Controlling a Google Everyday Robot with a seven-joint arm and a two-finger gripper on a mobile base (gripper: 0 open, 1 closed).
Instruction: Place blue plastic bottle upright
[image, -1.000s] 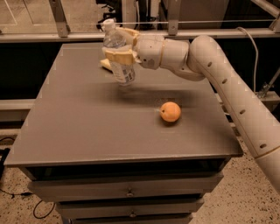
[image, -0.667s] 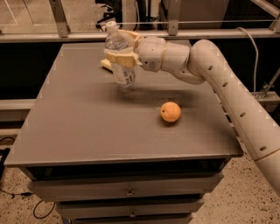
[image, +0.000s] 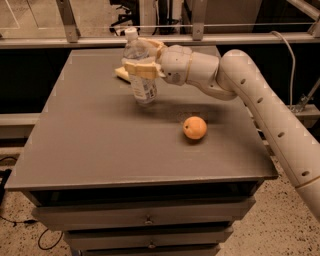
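The blue plastic bottle (image: 141, 75) is clear and ribbed with a white cap and a pale label. It stands nearly upright, its base at or just above the grey table top (image: 100, 145) at the back middle. My gripper (image: 141, 59) reaches in from the right and is opening at the bottle's upper half, with tan fingers (image: 140, 68) around it.
An orange (image: 194, 128) lies on the table to the right and in front of the bottle. A pale flat object (image: 122, 74) lies behind the bottle. The table has drawers in front. A metal rail runs behind the table.
The bottle and gripper have moved down a little toward the table top and the bottle stands straighter. The orange has not moved.
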